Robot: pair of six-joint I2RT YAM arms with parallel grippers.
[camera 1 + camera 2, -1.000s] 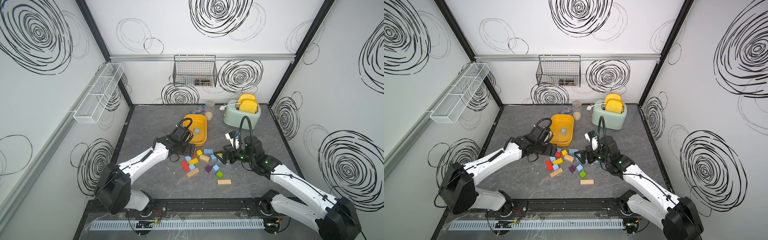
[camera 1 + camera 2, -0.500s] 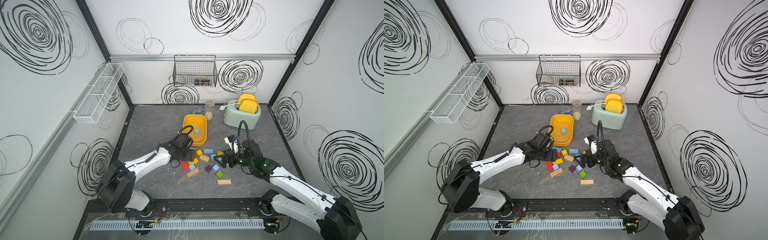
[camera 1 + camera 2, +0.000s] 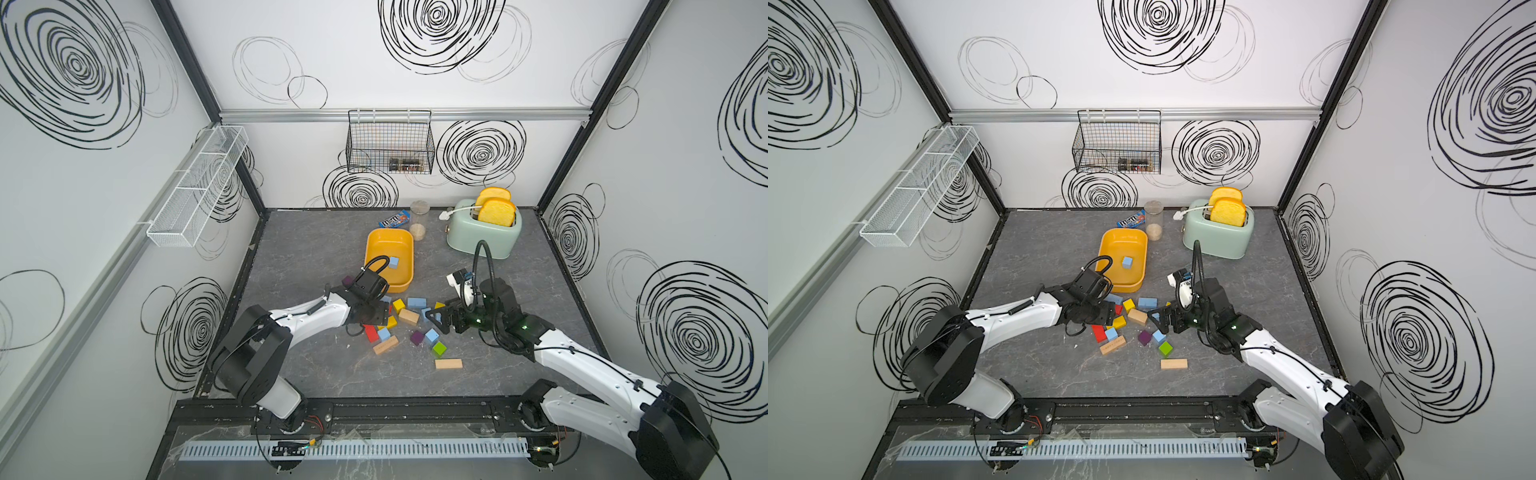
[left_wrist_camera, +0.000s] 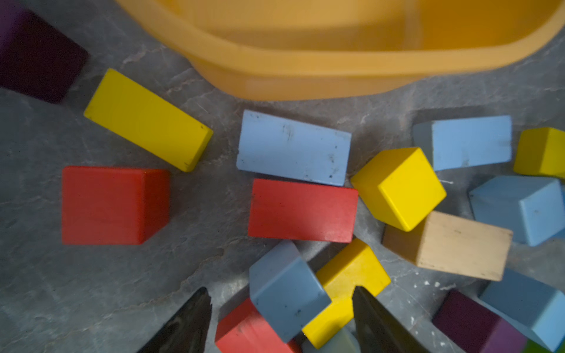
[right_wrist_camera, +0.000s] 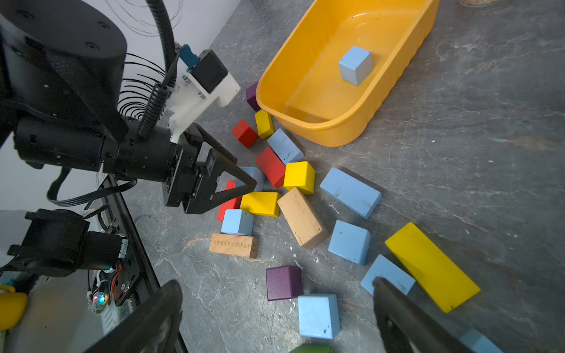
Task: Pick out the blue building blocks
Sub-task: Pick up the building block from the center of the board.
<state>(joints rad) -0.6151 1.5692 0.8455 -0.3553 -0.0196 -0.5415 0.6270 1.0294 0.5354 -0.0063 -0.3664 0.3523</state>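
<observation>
One blue cube (image 3: 393, 262) lies in the yellow tub (image 3: 367, 253). Other blue building blocks sit in the mixed pile in front of it: bricks and several cubes (image 3: 383, 333) (image 3: 432, 335). My left gripper (image 4: 281, 293) is low over the pile, open. A blue cube (image 4: 284, 290) rests beside red and yellow blocks between its fingers, and neither finger touches the cube. My right gripper (image 5: 275, 284) hangs wide open over the pile's right side, above a purple cube (image 5: 283, 282) and a blue cube (image 5: 318, 316), holding nothing.
Red, yellow, purple, green and plain wood blocks lie among the blue ones. Behind the tub stand a mint toaster (image 3: 484, 235) with toast, a clear jar (image 3: 418, 218) and a blue candy packet (image 3: 395, 220). A wire basket (image 3: 390, 141) hangs on the back wall.
My left gripper has come away from the tub and down onto the pile, its jaws narrowing. My right gripper has shifted a little closer over the pile and stays wide open.
</observation>
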